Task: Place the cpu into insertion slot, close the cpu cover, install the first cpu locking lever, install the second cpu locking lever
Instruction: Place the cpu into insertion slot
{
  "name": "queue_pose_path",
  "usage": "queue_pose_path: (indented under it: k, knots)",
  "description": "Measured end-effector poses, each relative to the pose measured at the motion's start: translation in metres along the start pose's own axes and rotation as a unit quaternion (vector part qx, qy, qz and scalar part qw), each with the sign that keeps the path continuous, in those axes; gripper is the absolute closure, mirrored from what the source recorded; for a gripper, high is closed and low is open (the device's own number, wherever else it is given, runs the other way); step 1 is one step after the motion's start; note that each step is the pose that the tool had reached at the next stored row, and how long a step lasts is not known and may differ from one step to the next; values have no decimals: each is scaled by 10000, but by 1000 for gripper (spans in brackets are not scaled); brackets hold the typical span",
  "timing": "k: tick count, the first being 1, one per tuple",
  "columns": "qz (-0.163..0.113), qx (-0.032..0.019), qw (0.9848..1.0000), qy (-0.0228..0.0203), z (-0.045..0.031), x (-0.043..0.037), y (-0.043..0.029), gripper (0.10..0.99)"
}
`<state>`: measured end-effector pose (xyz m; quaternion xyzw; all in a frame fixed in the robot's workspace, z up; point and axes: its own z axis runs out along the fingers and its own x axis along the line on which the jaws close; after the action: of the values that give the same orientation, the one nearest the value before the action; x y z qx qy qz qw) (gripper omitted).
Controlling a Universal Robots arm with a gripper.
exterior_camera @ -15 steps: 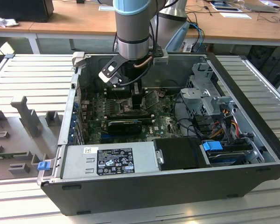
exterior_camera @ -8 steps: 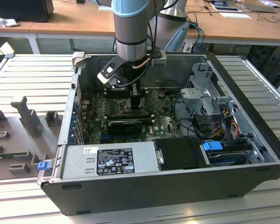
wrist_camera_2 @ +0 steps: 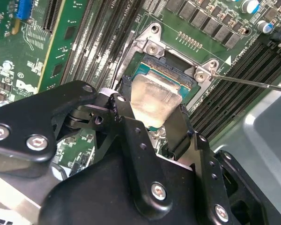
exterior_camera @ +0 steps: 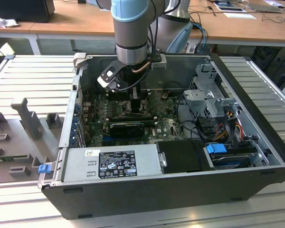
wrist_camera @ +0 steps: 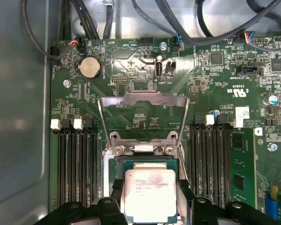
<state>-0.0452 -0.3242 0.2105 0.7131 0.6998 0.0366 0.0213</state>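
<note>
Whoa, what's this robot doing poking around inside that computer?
A robot arm reaches down into an open computer case. Its hand grips a small silvery chip by two sides, right at the square socket on the green board. The socket's metal cover is flipped up and open, so nothing is closed over the chip yet.
</note>
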Motion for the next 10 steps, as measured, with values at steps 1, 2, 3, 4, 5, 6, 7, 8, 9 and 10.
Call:
queue_pose_path:
  k: [1, 2, 3, 4, 5, 6, 7, 8, 9, 10]
  knots:
    - [0, 0, 10000, 0, 14, 0, -1, 561]
    - [-24, 0, 10000, 2, 23, 1, -2, 561]
    - [-87, 2, 10000, 7, 33, 1, -3, 561]
    - [-121, 3, 9999, 10, 38, 2, -4, 561]
    - [-151, 3, 9999, 13, 54, 8, -7, 561]
    - [-139, 3, 9999, 12, 64, 30, -8, 561]
    - [-126, 2, 9999, 12, 73, 32, -8, 561]
    - [-66, 2, 10000, 9, 84, 31, -12, 561]
    - [-66, 1, 10000, 11, 86, 31, -12, 561]
    - [-66, 2, 10000, 10, 87, 31, -12, 561]
